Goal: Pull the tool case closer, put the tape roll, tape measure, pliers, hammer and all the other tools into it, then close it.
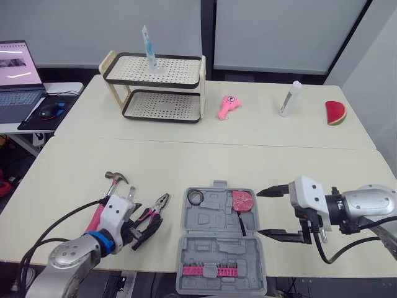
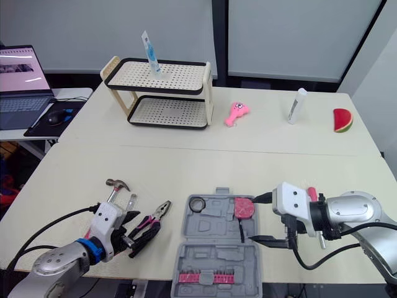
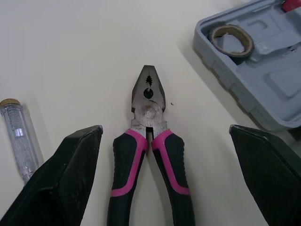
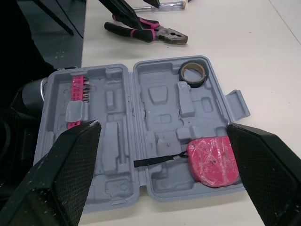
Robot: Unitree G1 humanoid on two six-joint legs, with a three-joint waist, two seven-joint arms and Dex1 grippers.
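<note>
While the tool case [image 1: 220, 248] lies open at the near edge of the table [image 1: 186, 155], the tape roll [image 1: 196, 197] sits in its far-left corner and the tape measure [image 1: 243, 201] in its far-right corner (black strap trailing inward). My left gripper [image 3: 164, 136] is spread wide, one finger on each side of the pliers [image 3: 149, 155], touching neither handle. They lie flat, left of the case. The hammer [image 1: 107, 195] is further left. My right gripper [image 1: 260, 213], equally wide, holds nothing, just off the case's right edge.

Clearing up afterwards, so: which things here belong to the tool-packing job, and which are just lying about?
Job: tool case, tape roll, tape measure, pliers, hammer, clear-handled tool.
Lying about: two-tier rack, pink toy, white bottle, watermelon slice, laptop, mouse.
</note>
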